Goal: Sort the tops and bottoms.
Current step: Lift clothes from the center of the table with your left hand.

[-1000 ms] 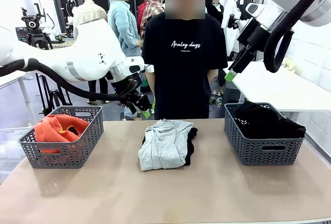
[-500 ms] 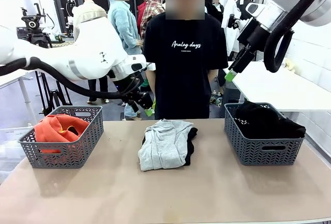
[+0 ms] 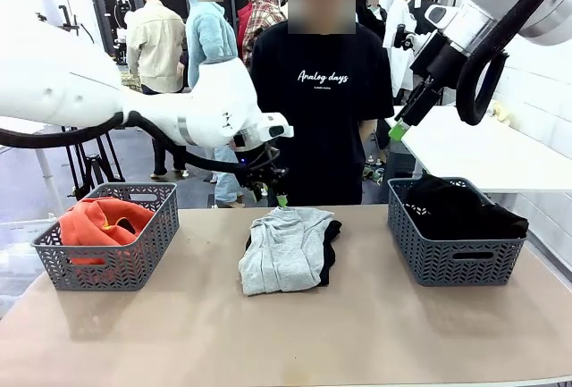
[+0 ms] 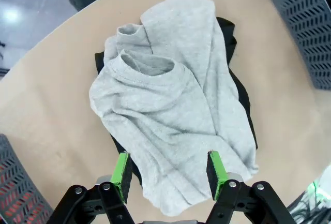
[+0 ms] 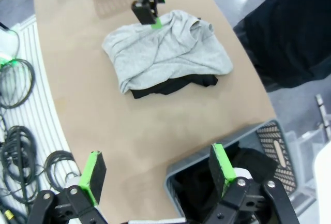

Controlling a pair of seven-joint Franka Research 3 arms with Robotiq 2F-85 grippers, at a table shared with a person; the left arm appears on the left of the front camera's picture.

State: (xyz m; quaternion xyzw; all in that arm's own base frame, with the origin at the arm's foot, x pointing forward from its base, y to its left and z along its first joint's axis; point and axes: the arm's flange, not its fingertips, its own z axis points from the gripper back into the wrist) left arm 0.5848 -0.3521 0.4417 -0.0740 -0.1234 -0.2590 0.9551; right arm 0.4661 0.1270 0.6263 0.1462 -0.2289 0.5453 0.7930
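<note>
A light grey sweatshirt, one of the tops, lies folded mid-table on a black garment. My left gripper hovers open and empty well above its left part. From the left wrist, the green pads straddle the grey sweatshirt, with the black garment peeking out beneath. An orange top lies in the left basket. Black bottoms fill the right basket. My right gripper hangs open, high above that basket. Its own view shows the right gripper, the sweatshirt and the left gripper.
A person in a black lettered T-shirt stands at the far edge, arms down. The tan table has bare room in front of the garments. A white side table stands behind the right basket. Cables lie on the floor.
My left arm has swung a little to the right and is now above the grey sweatshirt's left part. The right arm and the garments have not moved.
</note>
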